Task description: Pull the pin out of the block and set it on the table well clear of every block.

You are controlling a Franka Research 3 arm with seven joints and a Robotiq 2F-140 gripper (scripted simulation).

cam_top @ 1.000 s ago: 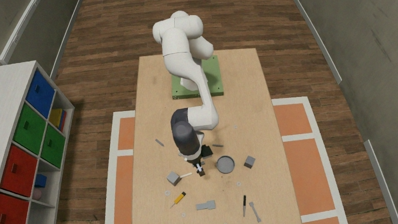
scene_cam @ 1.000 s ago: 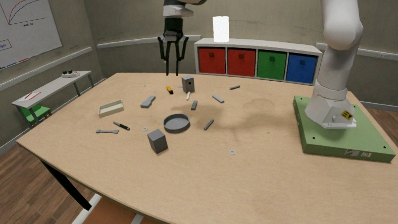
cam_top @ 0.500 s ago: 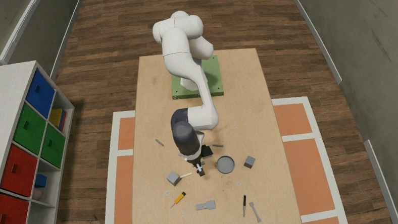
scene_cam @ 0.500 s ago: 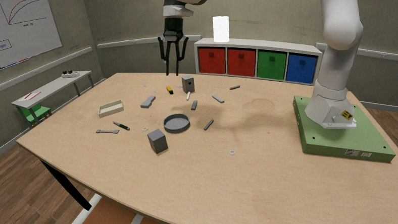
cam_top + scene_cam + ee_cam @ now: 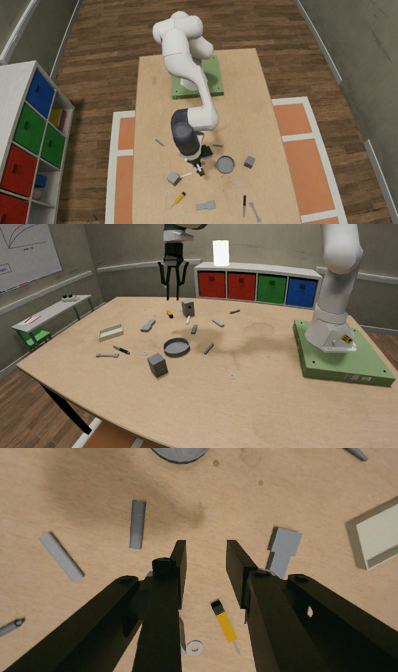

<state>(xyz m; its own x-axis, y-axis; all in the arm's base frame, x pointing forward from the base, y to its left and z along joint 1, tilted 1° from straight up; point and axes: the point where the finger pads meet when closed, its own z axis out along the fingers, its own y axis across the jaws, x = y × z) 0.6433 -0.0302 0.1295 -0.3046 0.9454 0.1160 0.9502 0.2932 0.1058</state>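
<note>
The grey block with a dark hole stands upright at the far side of the table; it also shows in the overhead view. The hole looks empty. The cream pin lies flat on the table right beside that block, one end close to its base. My gripper hangs high above the table, left of the block, fingers a little apart with nothing between them. In the wrist view the gripper shows a yellow tool and a washer down on the table in its gap. The pin and block are hidden there.
A second grey block stands near the front, beside a round grey dish. A yellow tool, a grey bar, a flat grey piece, a cream tray and washers lie under the gripper.
</note>
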